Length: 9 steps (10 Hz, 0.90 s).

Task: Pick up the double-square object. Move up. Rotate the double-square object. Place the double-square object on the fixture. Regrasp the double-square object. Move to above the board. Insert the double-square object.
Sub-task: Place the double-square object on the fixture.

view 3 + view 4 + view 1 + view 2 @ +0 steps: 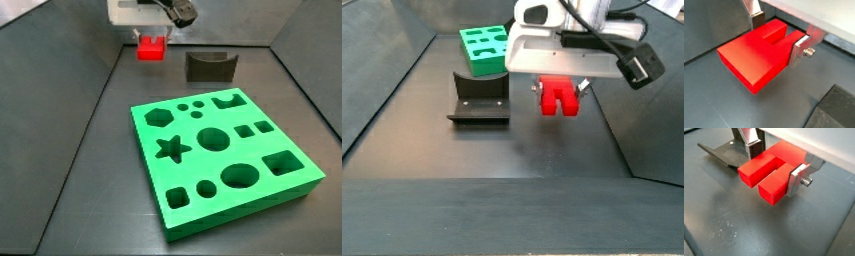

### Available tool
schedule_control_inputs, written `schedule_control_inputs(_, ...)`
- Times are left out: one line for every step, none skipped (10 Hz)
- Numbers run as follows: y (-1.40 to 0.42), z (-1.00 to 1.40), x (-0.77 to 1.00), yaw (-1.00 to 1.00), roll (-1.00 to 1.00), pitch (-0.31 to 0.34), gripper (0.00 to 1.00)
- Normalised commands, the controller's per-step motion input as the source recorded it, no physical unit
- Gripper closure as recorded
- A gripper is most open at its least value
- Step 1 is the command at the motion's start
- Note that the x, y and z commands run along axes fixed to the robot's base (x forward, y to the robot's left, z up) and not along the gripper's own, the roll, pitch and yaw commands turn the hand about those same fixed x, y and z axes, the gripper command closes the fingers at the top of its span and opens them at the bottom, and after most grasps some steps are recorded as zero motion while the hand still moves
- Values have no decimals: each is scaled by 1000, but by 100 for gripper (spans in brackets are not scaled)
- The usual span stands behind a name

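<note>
There is one red block [754, 57], bright and elongated, with a notch cut between its two square halves. It sits between the two fingers of the gripper [784, 35], which pinch it from opposite sides; in both wrist views [769, 175] one silver finger plate [802, 50] lies flat against one side and the second finger [751, 148] meets the far side. Most of the block juts out past the fingertips. In a side view [560, 96] the block hangs below the gripper [560, 88], clear of the dark floor [489, 150], with its two lobes pointing level, toward the camera. In a side view [151, 47] it shows as a small red shape just under the white hand, at the far end of the work area.

There is one fixture [478, 97], a dark bracket on a base plate, standing on the floor near the block but apart from it. In a side view [209, 66] it stands beside the block, between it and the board. A wrist view catches part of it [723, 155] behind the block.

There is one green board [221, 157], a thick slab lying flat, well apart from the block. Its top shows a star, a hexagon, circles, ovals, squares and other cut-outs, all empty. In a side view only part of it [482, 45] shows, beyond the fixture.

The single arm comes down from above, its white hand [563, 45] level over the block, fingers pointing down
</note>
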Motion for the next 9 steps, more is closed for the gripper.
schedule_control_inputs(0,1000,4,-2,6,-10,100)
schedule_control_inputs(0,1000,-14,-7,9,15,100)
schedule_control_inputs(3,1000,-18,-11,16,20,100)
schedule_control_inputs(5,1000,-21,-14,20,26,100)
schedule_control_inputs(9,1000,-25,-19,31,38,100)
schedule_control_inputs(11,1000,-27,-20,36,39,100)
schedule_control_inputs(14,1000,-32,-20,43,44,100)
schedule_control_inputs(16,855,-28,-17,48,48,100)
schedule_control_inputs(16,694,-22,-17,52,54,100)
